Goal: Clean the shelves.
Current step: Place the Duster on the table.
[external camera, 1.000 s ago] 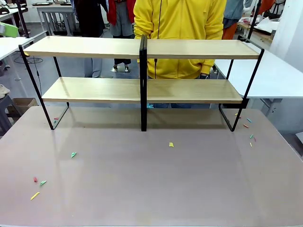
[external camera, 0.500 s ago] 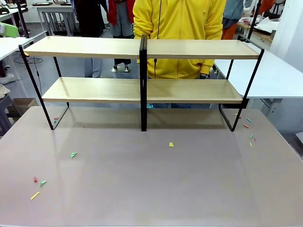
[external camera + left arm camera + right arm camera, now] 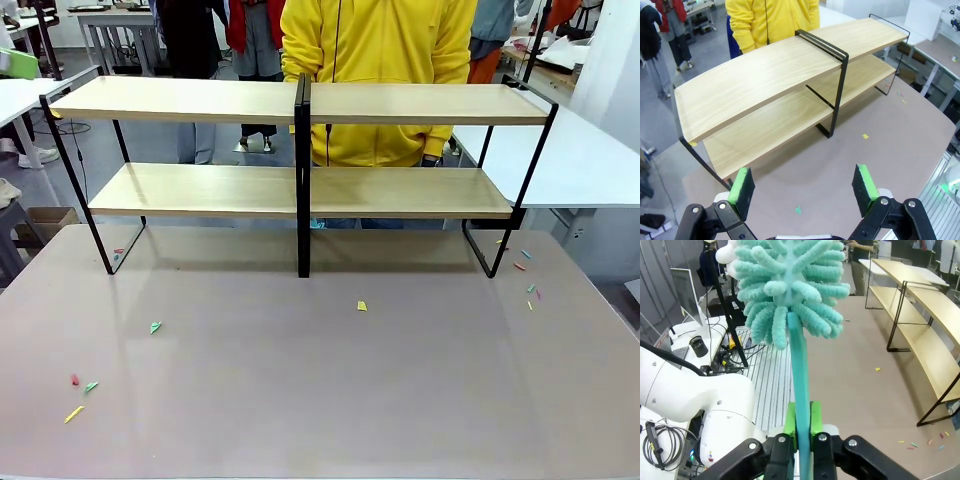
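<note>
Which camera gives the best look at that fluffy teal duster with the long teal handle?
The right wrist view: the fluffy teal duster stands upright, its handle clamped between the right gripper's green pads. The front and left wrist views instead look at the two-tier light-wood shelves and the open left gripper.

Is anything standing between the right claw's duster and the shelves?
Nothing visible: the right claw grips a teal duster, and only bare tabletop with small scraps lies before the shelves.

Black pincer [image 3: 804,186], green pads [image 3: 742,186]
</note>
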You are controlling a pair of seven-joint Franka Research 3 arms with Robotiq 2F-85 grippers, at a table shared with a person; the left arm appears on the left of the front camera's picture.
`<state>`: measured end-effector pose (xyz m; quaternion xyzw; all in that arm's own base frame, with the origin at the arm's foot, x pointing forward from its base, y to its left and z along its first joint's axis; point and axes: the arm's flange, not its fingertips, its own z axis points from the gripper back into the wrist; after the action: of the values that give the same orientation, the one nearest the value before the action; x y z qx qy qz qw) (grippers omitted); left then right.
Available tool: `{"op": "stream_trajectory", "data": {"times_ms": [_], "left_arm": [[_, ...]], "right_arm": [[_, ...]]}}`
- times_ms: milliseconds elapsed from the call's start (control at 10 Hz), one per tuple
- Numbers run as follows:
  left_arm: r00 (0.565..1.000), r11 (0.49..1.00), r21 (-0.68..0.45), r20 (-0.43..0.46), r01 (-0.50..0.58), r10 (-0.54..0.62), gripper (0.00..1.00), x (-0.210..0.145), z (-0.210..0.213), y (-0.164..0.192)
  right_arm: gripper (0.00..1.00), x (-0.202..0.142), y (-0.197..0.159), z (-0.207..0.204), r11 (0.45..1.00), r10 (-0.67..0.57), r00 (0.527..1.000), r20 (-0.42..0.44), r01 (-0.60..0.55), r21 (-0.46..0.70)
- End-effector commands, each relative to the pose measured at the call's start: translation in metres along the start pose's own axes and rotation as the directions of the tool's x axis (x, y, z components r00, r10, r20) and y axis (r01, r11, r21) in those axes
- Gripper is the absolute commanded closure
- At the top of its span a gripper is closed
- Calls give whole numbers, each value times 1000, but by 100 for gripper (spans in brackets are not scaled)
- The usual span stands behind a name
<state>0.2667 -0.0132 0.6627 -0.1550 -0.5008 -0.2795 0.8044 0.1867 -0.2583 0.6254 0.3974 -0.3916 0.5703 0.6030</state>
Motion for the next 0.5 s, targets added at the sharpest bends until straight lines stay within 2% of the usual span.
{"op": "stream_trajectory", "data": {"times_ms": [0, 400], "left_arm": [[1000, 1000, 14, -2, -5, 5, 0, 1, 0, -2], [1000, 1000, 14, -2, -5, 5, 0, 1, 0, -2]], "right_arm": [[88, 1, 2, -3, 1000, -2, 1000, 0, 2, 3], [88, 1, 2, -3, 1000, -2, 1000, 0, 2, 3]]}}
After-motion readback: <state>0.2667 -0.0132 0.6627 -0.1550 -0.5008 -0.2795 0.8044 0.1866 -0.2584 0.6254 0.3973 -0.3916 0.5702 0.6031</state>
